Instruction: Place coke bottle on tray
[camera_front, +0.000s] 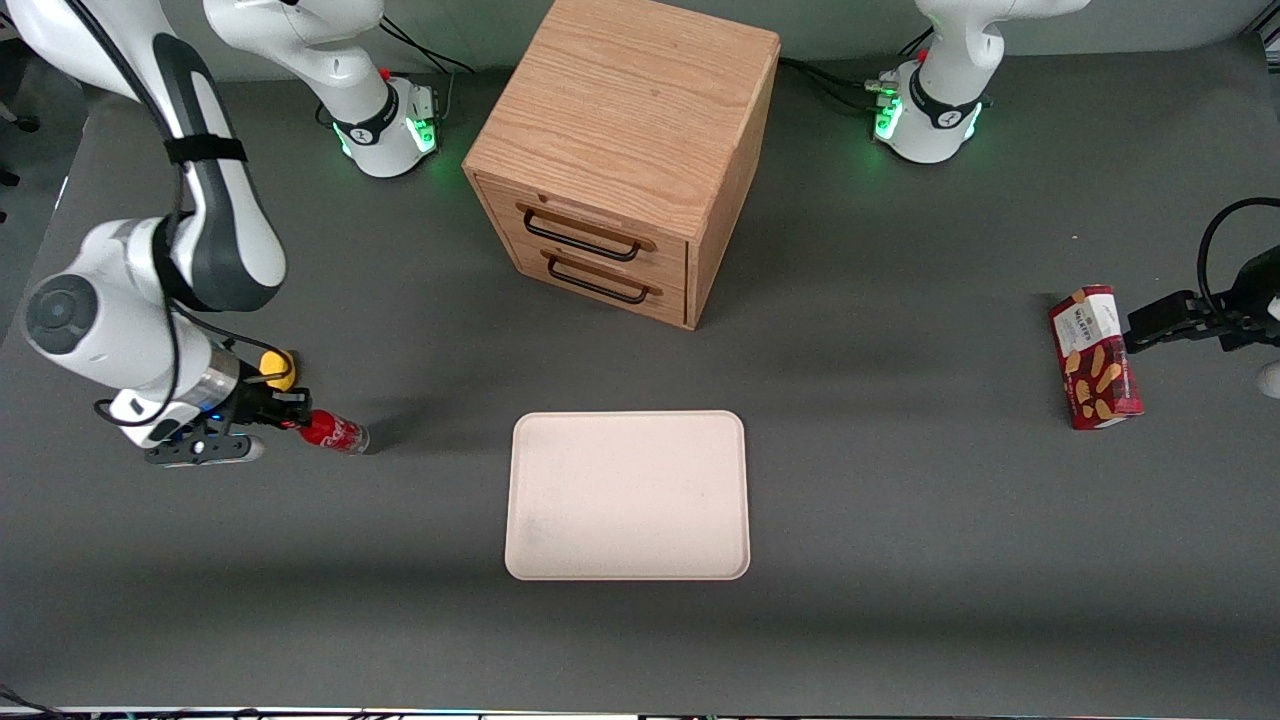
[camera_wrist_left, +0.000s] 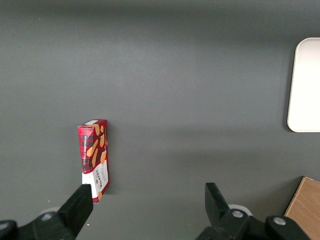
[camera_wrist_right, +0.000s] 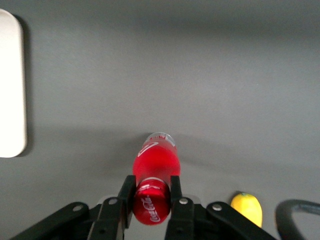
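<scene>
The coke bottle (camera_front: 335, 431) is small and red with a red cap and is held above the grey table toward the working arm's end. My right gripper (camera_front: 292, 422) is raised at the bottle's cap end. In the right wrist view the gripper (camera_wrist_right: 151, 192) has both fingers pressed against the neck and cap of the bottle (camera_wrist_right: 156, 160), so it is shut on it. The pale cream-pink tray (camera_front: 627, 495) lies flat in the middle of the table, apart from the bottle, with nothing on it. Its edge also shows in the right wrist view (camera_wrist_right: 11, 85).
A yellow lemon-like lump (camera_front: 277, 368) sits close beside the gripper, farther from the front camera; it also shows in the right wrist view (camera_wrist_right: 247, 207). A wooden two-drawer cabinet (camera_front: 625, 150) stands farther back from the tray. A red biscuit box (camera_front: 1096, 357) lies toward the parked arm's end.
</scene>
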